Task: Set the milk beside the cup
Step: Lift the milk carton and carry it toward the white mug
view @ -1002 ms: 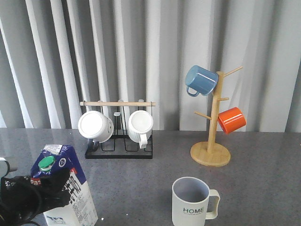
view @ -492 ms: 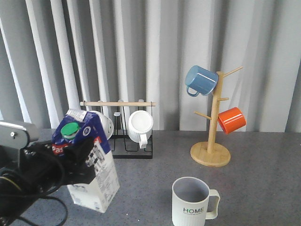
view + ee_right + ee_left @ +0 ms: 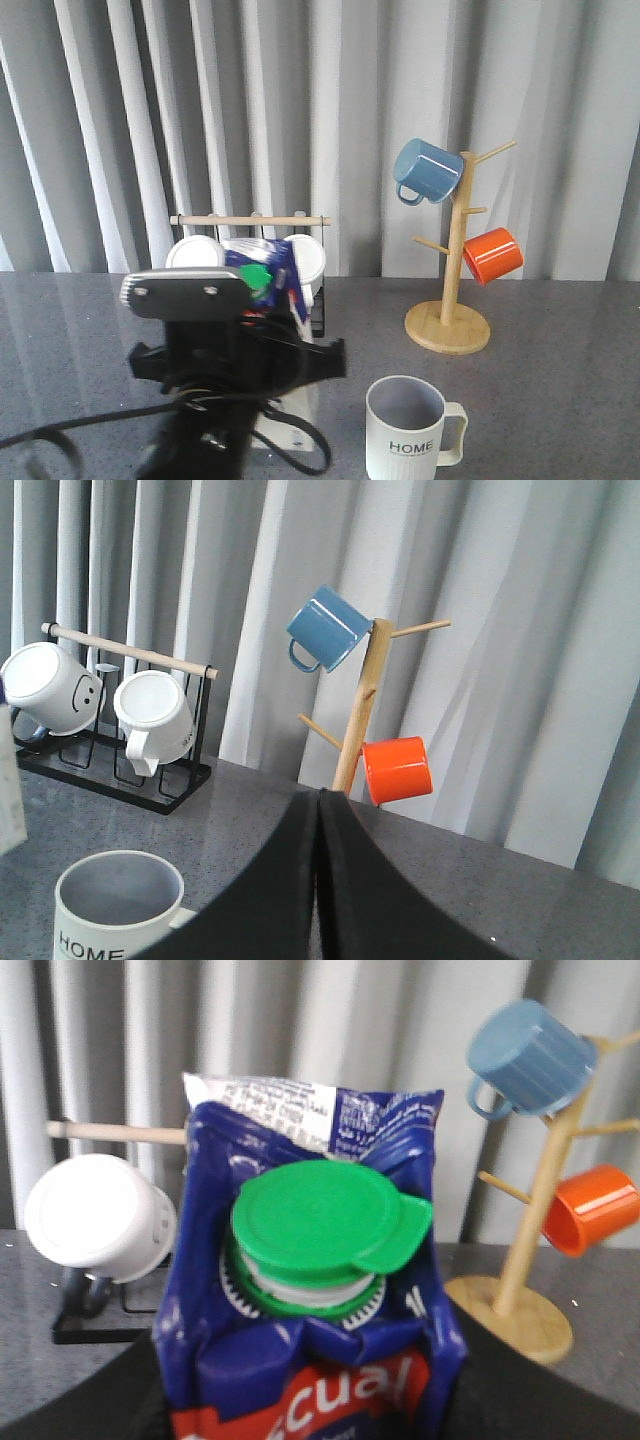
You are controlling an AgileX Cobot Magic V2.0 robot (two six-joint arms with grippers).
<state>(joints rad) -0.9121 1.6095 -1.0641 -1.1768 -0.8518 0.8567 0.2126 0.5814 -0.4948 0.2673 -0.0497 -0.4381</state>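
Note:
My left gripper [image 3: 255, 345] is shut on the milk [image 3: 280, 265], a blue and white carton with a green cap [image 3: 320, 1220] and a red band. In the front view the arm hides most of the carton; its top shows in front of the rack. The carton [image 3: 310, 1350] fills the left wrist view, with the black fingers [image 3: 90, 1400] at both its sides. The cream cup [image 3: 405, 430] with "HOME" lettering stands at the front, to the right of the carton, a small gap between them. My right gripper [image 3: 320, 815] is shut and empty, beside the cup [image 3: 115, 905].
A black rack [image 3: 318, 322] with a wooden bar and white mugs [image 3: 155, 715] stands behind the carton. A wooden mug tree [image 3: 448, 325] at the back right holds a blue mug [image 3: 428, 170] and an orange mug [image 3: 493, 254]. Grey curtains close the back.
My left gripper has lifted the milk from the front left corner and carried it to the right, toward the cup. The cup has not moved.

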